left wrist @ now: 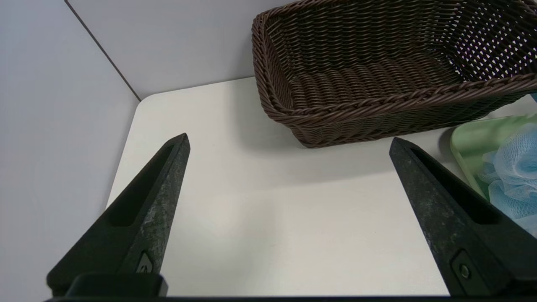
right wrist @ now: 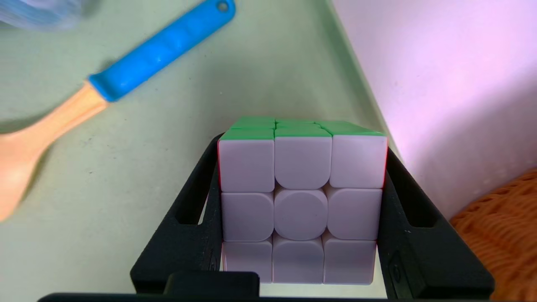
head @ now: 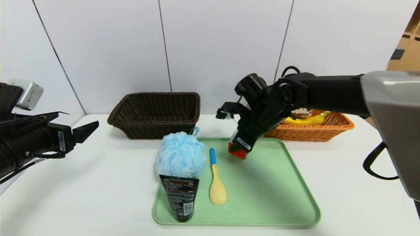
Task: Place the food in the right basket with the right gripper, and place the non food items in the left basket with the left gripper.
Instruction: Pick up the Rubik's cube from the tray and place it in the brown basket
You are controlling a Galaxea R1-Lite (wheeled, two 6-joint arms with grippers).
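Note:
My right gripper (head: 240,149) is shut on the puzzle cube (head: 237,152) over the far part of the green tray (head: 269,196). In the right wrist view the cube (right wrist: 300,197) shows white and green faces between both fingers of the gripper (right wrist: 302,140). The light-blue pouf (head: 180,154), black tube (head: 179,196) and yellow spoon with blue handle (head: 216,183) lie on the tray. The banana (head: 306,120) and cake slice (head: 301,113) sit in the orange basket (head: 328,132). My left gripper (head: 86,129) is open and empty, left of the dark brown basket (head: 154,113).
The left wrist view shows the open left gripper (left wrist: 289,142) over bare white table, the dark basket (left wrist: 377,75) ahead, and the tray corner (left wrist: 470,138) with the pouf (left wrist: 516,167). The right wrist view shows the spoon (right wrist: 126,71) and orange basket (right wrist: 503,226). A wall stands behind the table.

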